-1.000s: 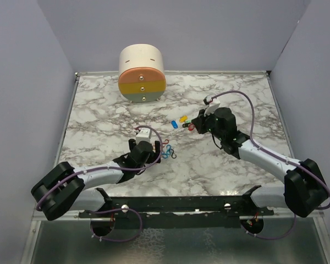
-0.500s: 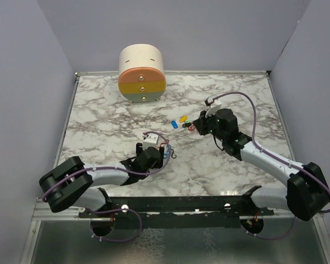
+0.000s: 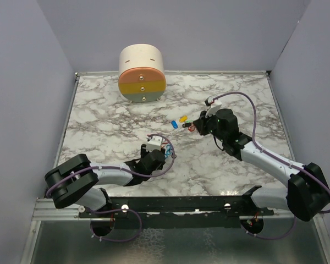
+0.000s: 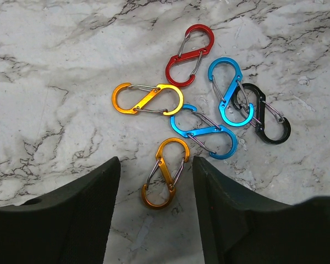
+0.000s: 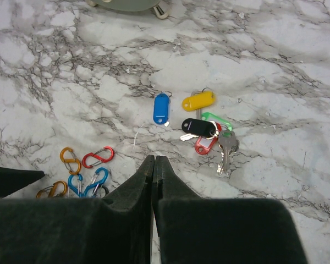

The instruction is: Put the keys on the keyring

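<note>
Six clips (image 4: 203, 133), five key tags (image 5: 199, 127); left tool (image 4: 155, 163) half-open astride an orange clip (image 4: 165, 172) (right tool (image 5: 153, 160) closed, empty)

Clips (image 4: 201, 133) clustered on the table (image 3: 99, 121) near its front middle, keys (image 5: 199, 127) behind and to their right, drawer unit (image 3: 142, 74) at far edge

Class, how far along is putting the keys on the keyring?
Done: nothing; the keys lie loose, apart from the clips. In hand: the left gripper, fingers open, straddles an orange clip. Left: the right gripper is shut and empty; every key awaits clipping.
</note>
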`<act>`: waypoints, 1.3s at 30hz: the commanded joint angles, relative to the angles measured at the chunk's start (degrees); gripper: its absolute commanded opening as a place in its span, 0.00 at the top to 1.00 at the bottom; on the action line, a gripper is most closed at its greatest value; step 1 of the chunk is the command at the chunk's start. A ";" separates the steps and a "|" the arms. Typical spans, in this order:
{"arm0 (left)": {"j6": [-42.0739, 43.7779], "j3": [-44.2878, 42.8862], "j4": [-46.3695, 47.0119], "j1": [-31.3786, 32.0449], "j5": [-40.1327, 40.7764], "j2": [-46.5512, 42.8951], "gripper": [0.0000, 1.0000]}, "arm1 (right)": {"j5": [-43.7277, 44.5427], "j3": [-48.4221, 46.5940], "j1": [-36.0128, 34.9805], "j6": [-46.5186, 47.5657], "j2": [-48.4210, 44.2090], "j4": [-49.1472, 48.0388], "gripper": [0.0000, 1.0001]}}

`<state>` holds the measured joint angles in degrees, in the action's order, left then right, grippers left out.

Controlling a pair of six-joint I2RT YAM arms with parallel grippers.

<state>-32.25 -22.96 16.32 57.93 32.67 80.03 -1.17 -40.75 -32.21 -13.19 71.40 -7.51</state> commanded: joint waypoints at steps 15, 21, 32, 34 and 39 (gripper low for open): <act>-3.87 -0.62 -8.63 3.14 -0.54 4.01 0.54 | -0.74 0.76 -0.31 0.33 -1.53 -0.29 0.99; -5.39 0.35 -8.95 3.31 -1.02 2.86 0.51 | -0.79 0.69 -0.27 0.24 -1.61 -0.14 0.99; -7.16 0.64 -9.32 3.59 -0.67 4.04 0.65 | -0.85 0.92 -0.31 0.18 -1.70 -0.20 0.99; -7.30 0.65 -9.29 3.64 -0.75 4.23 0.69 | -0.79 0.85 -0.30 0.18 -1.79 -0.16 0.99; -7.30 0.72 -9.36 3.67 -0.55 3.79 0.89 | -0.93 0.90 -0.31 0.10 -1.79 -0.23 0.99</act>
<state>-38.00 -24.69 14.37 60.90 35.92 81.93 -1.17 -40.69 -32.21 -13.19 70.91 -7.29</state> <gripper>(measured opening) 0.201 0.012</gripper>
